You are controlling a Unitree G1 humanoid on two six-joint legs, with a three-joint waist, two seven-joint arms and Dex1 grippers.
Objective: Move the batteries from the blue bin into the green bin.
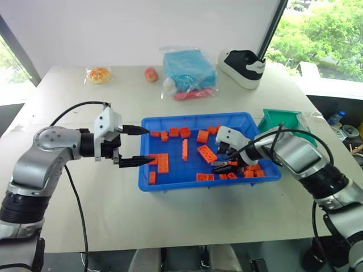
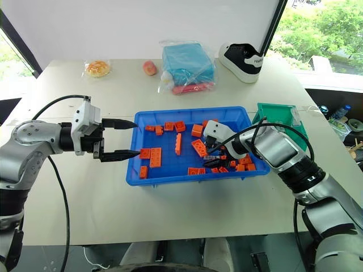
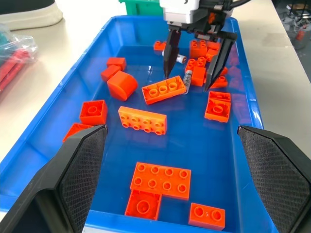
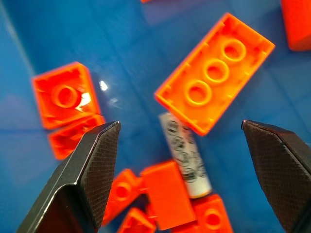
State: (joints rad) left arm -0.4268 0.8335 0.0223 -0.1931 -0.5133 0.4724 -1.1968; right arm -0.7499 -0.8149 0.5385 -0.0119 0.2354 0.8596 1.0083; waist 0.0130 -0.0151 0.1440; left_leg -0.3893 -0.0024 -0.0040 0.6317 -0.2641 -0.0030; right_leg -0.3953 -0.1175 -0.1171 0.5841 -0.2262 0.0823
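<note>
a battery [image 4: 184, 154] lies flat in the blue bin [image 1: 148, 182] among orange bricks [image 1: 206, 153], at about four o'clock. the right gripper [image 3: 191, 80] hangs over it, fingers apart, likely to straddle it. the green bin [image 1: 279, 119] waits just beyond at two o'clock. the left gripper [image 1: 139, 145] idles spread at nine o'clock.

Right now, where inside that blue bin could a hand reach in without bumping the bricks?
The blue bin has bare floor in the middle, between the upright brick and the double brick, and along the near wall just left of the middle. It is crowded at the right end, where the right gripper hangs open over a battery.
</note>
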